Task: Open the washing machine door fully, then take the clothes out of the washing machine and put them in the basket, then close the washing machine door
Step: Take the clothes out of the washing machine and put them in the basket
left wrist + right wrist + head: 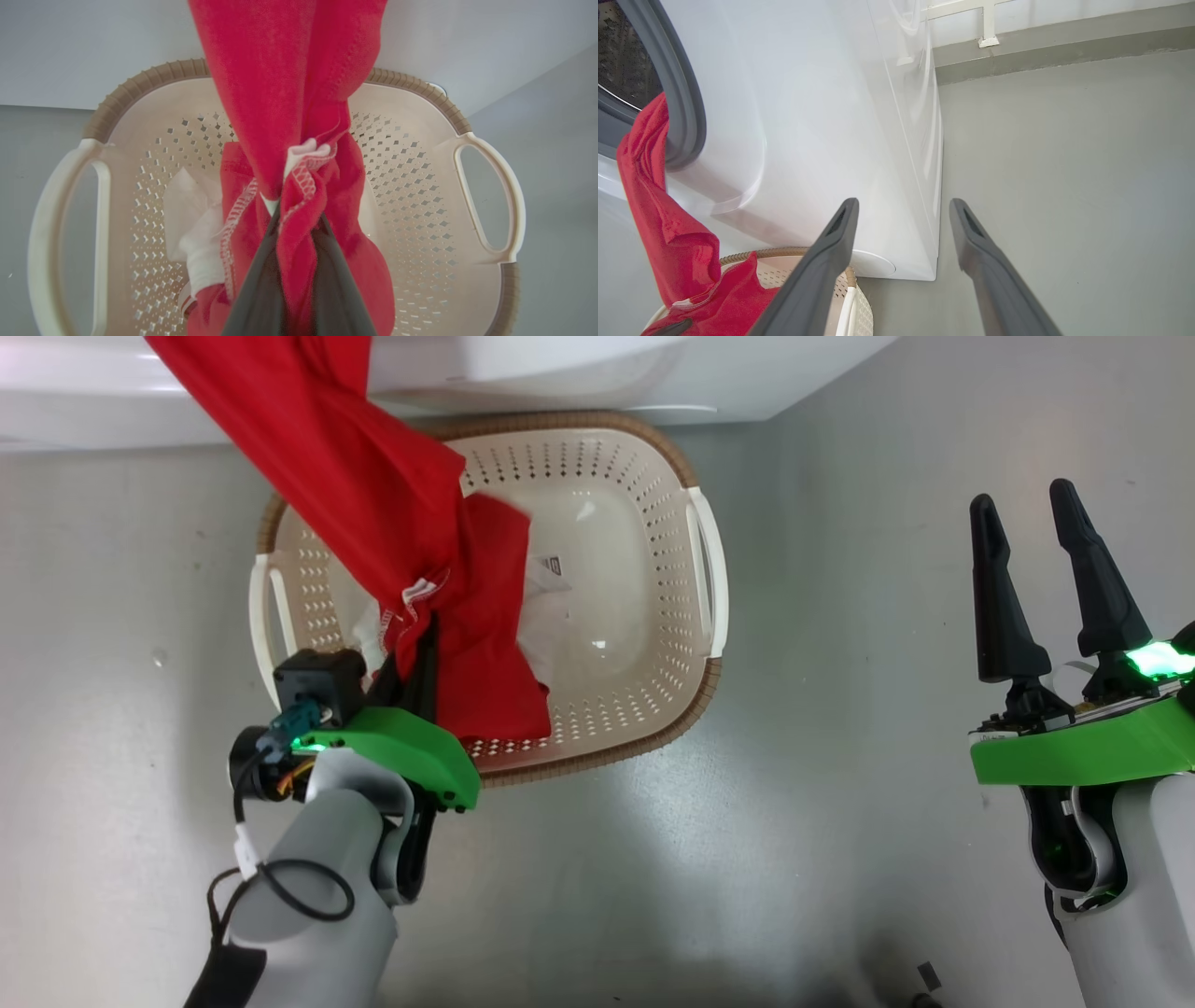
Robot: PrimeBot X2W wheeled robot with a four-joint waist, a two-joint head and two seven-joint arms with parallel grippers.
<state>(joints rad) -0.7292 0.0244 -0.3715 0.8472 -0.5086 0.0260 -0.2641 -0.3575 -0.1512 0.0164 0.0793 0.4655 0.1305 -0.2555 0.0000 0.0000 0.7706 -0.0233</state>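
Near left, the left gripper (425, 644) has its fingers (261, 289) clenched on the bright red fabric garment (373, 504), over the cream perforated plastic basket (653, 569). Near right, the right gripper (1022, 499) stands spread, empty. Farther off, the garment's tail hangs from the opening of the big white washing machine (822, 116); advise drawing it clear before release.

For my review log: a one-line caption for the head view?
Left gripper holds the clothes over the basket; right gripper open, apart.
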